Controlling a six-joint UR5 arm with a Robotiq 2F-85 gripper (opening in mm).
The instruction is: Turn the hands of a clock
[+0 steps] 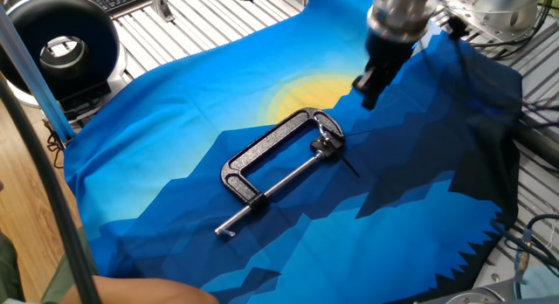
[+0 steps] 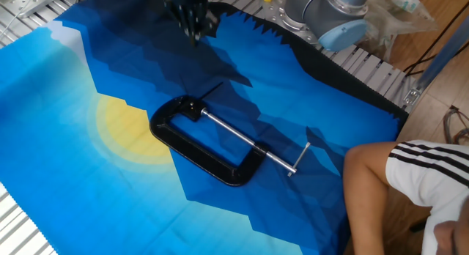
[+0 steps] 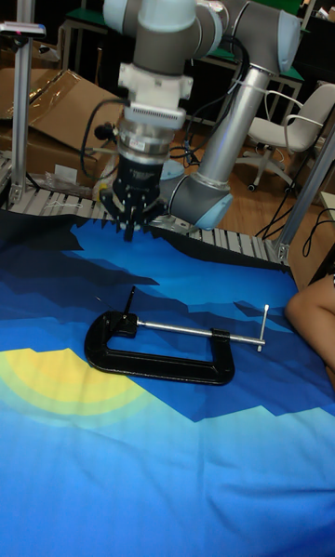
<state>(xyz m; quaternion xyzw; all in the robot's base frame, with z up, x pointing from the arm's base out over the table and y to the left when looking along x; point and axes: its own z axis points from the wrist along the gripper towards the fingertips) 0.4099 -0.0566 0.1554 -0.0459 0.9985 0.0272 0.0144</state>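
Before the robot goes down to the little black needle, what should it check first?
1. Needle in sight: ok. It juts from the screw head of the black clamp.
2. Clamp lying flat on the blue cloth: ok.
3. Gripper touching nothing: ok. It hangs above the cloth, apart from the clamp.
4. Gripper right over the needle: not ok. It sits off to one side, toward the robot's base.
5. Fingers open wide enough: not ok, they are closed.
6. Person's knee away from the clamp: ok, though it is near the cloth's edge.
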